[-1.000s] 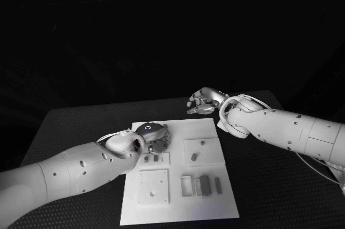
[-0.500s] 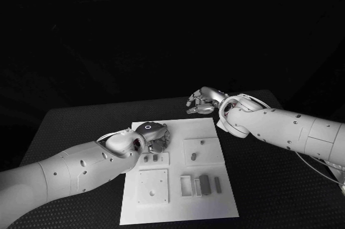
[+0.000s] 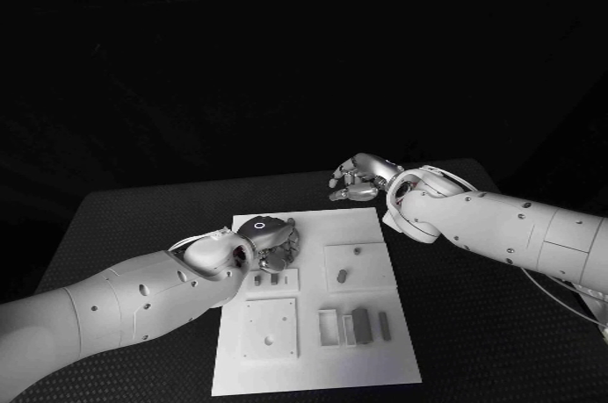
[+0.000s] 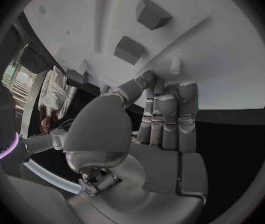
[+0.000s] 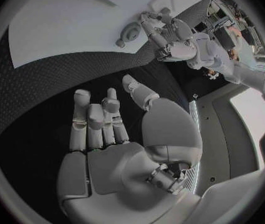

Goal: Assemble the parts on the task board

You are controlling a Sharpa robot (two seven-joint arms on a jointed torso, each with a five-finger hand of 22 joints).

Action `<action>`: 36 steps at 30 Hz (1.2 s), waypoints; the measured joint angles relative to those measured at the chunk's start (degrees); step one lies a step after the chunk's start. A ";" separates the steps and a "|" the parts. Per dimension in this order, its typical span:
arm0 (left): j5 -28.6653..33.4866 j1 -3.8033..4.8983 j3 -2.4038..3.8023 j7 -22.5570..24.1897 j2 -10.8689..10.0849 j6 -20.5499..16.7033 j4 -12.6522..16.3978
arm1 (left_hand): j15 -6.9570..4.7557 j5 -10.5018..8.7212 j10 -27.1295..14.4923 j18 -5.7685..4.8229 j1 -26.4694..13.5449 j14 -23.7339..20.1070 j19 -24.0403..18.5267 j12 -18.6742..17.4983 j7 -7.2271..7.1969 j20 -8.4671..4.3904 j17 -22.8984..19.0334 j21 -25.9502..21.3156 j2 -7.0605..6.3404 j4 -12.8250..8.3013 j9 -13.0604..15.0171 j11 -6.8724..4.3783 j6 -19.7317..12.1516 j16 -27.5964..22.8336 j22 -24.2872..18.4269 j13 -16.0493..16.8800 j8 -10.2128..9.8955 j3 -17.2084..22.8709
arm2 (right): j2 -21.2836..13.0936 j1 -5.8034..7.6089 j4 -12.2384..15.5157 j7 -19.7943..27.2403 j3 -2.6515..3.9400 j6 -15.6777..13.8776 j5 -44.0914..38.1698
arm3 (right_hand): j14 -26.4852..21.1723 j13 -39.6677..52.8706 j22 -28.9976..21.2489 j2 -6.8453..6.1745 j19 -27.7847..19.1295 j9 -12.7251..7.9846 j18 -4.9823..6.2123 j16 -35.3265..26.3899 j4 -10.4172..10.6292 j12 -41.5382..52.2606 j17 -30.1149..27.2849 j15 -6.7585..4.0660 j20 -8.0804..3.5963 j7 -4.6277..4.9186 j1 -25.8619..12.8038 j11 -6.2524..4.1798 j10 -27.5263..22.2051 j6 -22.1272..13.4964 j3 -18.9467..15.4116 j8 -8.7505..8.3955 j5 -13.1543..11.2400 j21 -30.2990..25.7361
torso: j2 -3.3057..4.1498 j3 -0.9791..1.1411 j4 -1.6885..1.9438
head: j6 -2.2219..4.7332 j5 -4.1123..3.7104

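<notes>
The board (image 3: 317, 306) lies mid-table, grey parts (image 3: 361, 322) standing in its near trays and three small pegs (image 3: 265, 279) just beside the left hand (image 3: 269, 241). That hand hovers over the board's far-left corner, fingers curled and together, most likely holding something. To do this well, it should make sure of its hold before lifting. The right hand (image 3: 360, 176) waits off the board's far edge, fingers loosely curled, empty. Since the earlier frame, the left hand has crept slightly farther along the board; the right is unmoved.
</notes>
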 measured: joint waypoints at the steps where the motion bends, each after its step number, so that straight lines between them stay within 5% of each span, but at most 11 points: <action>1: 0.04 -0.02 0.00 0.03 -0.27 -0.01 0.24 | 0.00 0.00 0.03 -0.02 0.04 0.01 0.08 0.00 -0.09 -0.07 0.00 0.00 -0.02 0.00 0.01 0.00 0.10 0.00 0.00 0.00 0.00 0.00 | 0.01 0.00 -0.01 0.00 0.00 0.00 0.00 | 0.00 0.00 0.00 0.00 0.00 0.00 0.00 0.00 0.00 0.00 0.00 0.00 0.00 0.00 0.00 0.00 0.00 0.00 0.00 0.00 0.00 0.00 | 0.00 -0.01 0.00 | 0.00 0.01; 9: 0.72 -0.34 0.54 0.07 -2.47 -0.07 1.87 | 0.03 0.00 0.14 -0.08 0.03 0.16 0.09 0.00 0.02 -0.07 -0.06 0.00 0.22 0.08 0.22 -0.08 0.23 0.00 -0.01 0.01 0.00 0.08 | -0.02 0.00 -0.01 0.02 0.00 0.00 0.00 | 0.00 0.00 0.00 0.00 0.00 -0.01 0.60 0.00 0.00 0.00 0.00 0.01 0.00 -0.01 0.00 0.00 0.00 0.16 0.00 0.00 0.00 0.00 | 0.02 -0.02 0.02 | 0.14 0.19; 21: 2.76 -0.29 4.44 0.05 -6.02 0.46 5.72 | 0.04 -0.02 0.26 -0.09 -0.18 0.17 0.10 -0.08 0.04 -0.05 -0.06 0.00 0.50 0.14 0.04 -0.19 0.24 0.00 -0.02 0.01 -0.10 0.17 | -0.26 0.00 0.11 0.03 0.00 0.00 0.00 | 0.08 0.01 0.00 0.00 0.00 0.04 0.75 0.00 0.00 0.00 0.00 0.09 0.00 0.04 0.00 0.00 0.00 0.24 0.00 0.00 0.00 0.00 | 0.01 -0.03 0.07 | 0.30 0.42; 28: 3.41 0.76 4.68 -0.16 -8.27 2.31 7.35 | 0.12 -0.03 0.33 -0.10 -0.18 0.26 0.11 -0.23 0.07 -0.04 -0.11 0.00 0.50 0.14 0.07 -0.24 0.27 0.00 -0.02 0.06 -0.12 0.17 | -0.40 0.00 0.15 0.03 0.00 0.01 0.00 | 0.08 0.01 0.00 0.00 0.00 0.05 0.74 0.00 0.00 0.00 0.00 0.09 0.00 0.03 0.00 0.00 0.01 0.25 0.00 0.00 0.00 0.00 | -0.02 -0.02 0.13 | 0.29 0.47; 36: 3.52 0.73 4.58 -0.63 -9.40 4.35 7.03 | 0.13 -0.23 0.45 -0.09 -0.17 0.27 0.11 -0.41 0.08 -0.03 -0.11 0.00 0.47 0.14 0.14 -0.15 0.27 0.00 -0.02 0.52 0.12 0.16 | -0.59 0.00 0.16 0.03 0.00 0.02 0.00 | 0.09 0.01 0.00 0.00 0.00 0.04 0.72 0.00 0.00 0.00 0.00 0.10 0.00 0.15 0.00 0.00 0.01 0.14 0.00 0.00 0.00 0.00 | -0.01 -0.03 0.08 | 0.14 0.48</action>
